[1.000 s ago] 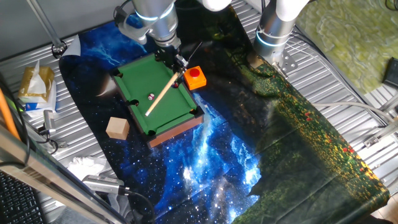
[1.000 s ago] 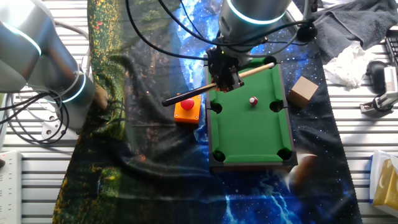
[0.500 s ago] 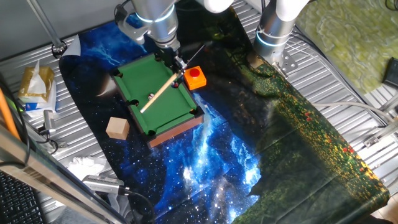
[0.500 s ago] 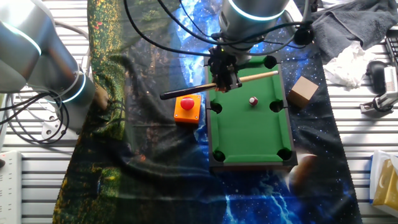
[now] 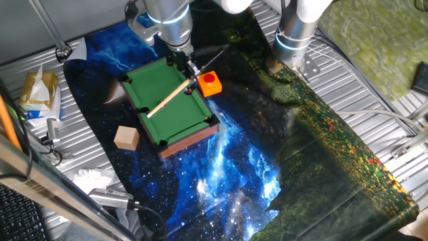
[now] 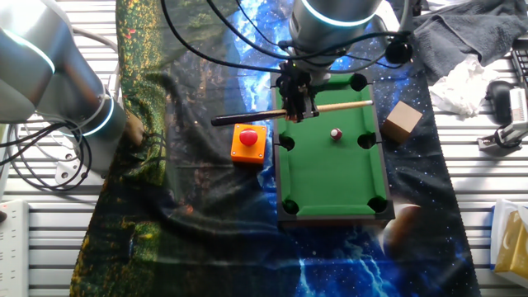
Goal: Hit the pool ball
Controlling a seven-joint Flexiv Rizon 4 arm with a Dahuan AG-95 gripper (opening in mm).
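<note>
Jaws (image 6: 297,106) clamped on cue stick (image 6: 290,110), pool ball (image 6: 336,134) apart on green felt, beside cue's tip end.

pool ball (image 6: 336,134) hidden behind cue (image 5: 167,100)

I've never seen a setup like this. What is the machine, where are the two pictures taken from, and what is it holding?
It is a robot arm whose two-fingered hand grips a small wooden cue stick. Two fixed cameras watch the table from opposite sides. On a starry cloth sits a toy pool table with green felt. A tiny whitish pool ball lies on the felt, apart from the cue. Beside the toy table stand an orange box with a red button and a wooden block. A second arm stands idle.
</note>
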